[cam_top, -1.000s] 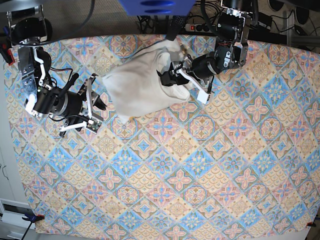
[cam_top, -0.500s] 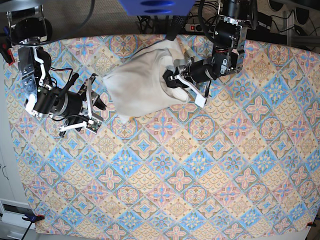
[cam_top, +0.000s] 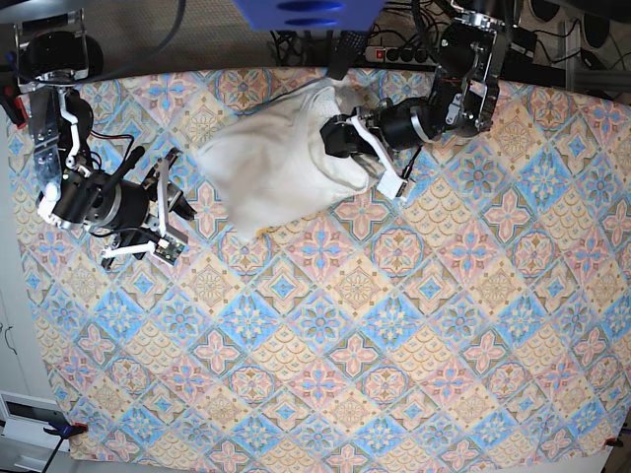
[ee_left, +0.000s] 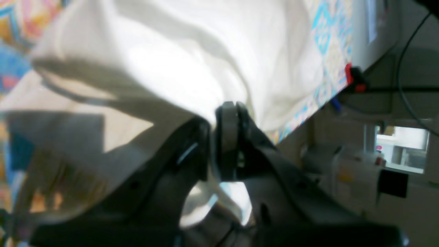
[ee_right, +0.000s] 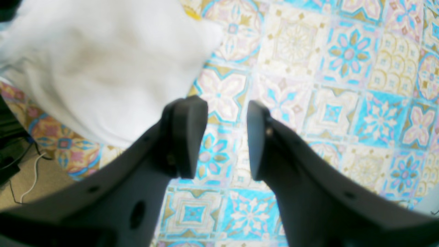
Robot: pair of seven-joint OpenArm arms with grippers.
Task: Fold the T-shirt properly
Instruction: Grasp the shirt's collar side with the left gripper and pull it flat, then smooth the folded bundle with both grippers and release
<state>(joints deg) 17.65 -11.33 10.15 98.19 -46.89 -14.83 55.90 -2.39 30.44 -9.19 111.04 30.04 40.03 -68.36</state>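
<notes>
The white T-shirt (cam_top: 271, 168) lies crumpled at the back of the table; no print shows. My left gripper (cam_top: 333, 140) is at the shirt's right edge, shut on a fold of it. In the left wrist view its fingertips (ee_left: 228, 137) are pressed together on the white T-shirt (ee_left: 171, 51). My right gripper (cam_top: 182, 204) hovers just left of the shirt, open and empty. In the right wrist view the right gripper (ee_right: 226, 137) stands over the patterned cloth, with the T-shirt (ee_right: 85, 68) up and to the left of the left finger (ee_right: 187, 133).
A patterned tablecloth (cam_top: 394, 325) covers the whole table. Behind the back edge are a power strip (cam_top: 394, 54), cables and a blue object (cam_top: 306, 12). A red clamp (ee_left: 353, 75) sits on the table edge.
My left gripper was open over the shirt's right edge and has shut on the cloth, shifting slightly up and left. The right arm has drifted a little to the left.
</notes>
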